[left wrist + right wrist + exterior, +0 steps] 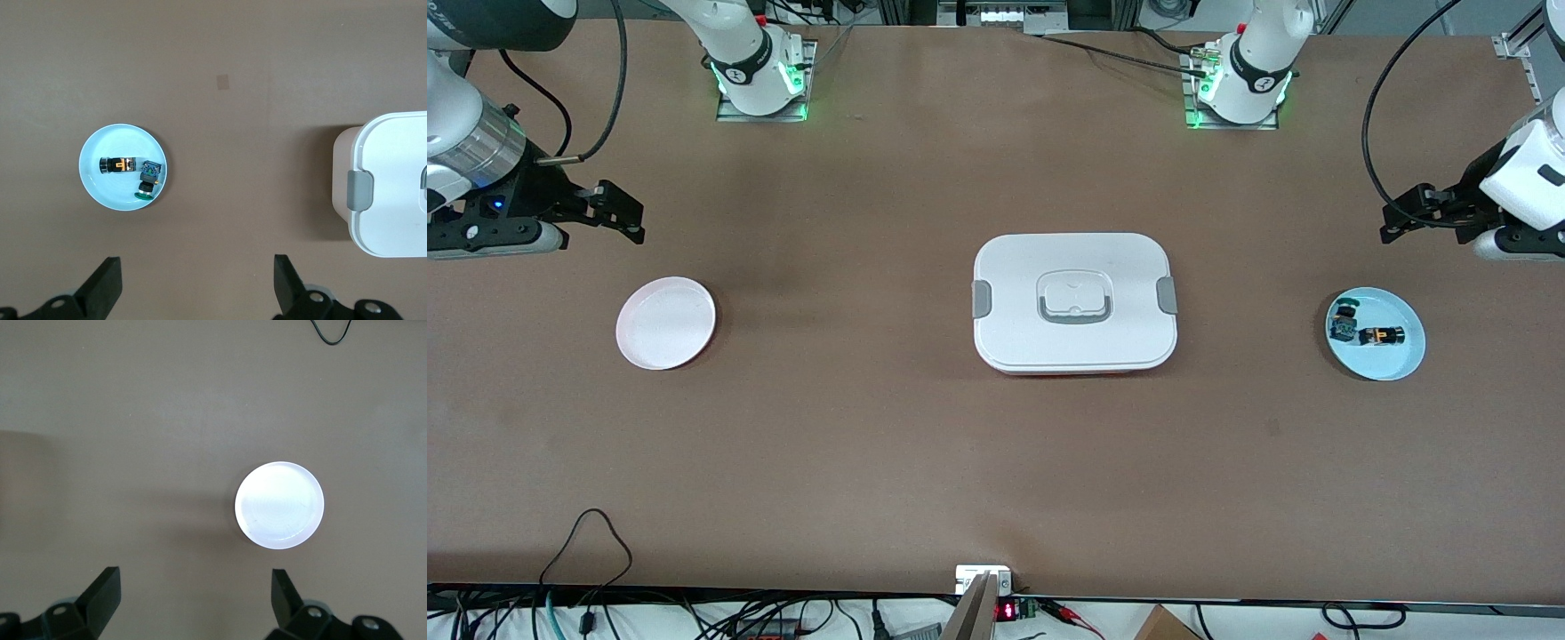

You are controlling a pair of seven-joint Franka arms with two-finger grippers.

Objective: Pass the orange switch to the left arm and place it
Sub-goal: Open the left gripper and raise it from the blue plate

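light: even, bright, from overhead | shadows: soft dark patch on the matte brown tabletop (pixel 871 427) beside the white rounded lidded box (pixel 393 187) | glare: round white plate (pixel 279 505) washed out, featureless | focus: sharp throughout

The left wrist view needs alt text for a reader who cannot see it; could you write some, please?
Blue plate holding the orange switch and a blue-green switch, on a brown table; the open left gripper hangs above, the white box nearby.

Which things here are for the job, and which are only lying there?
For the job: orange switch on the blue plate; box; pink plate; left gripper and right gripper, both open.
Lying about: blue-green switch; cables.
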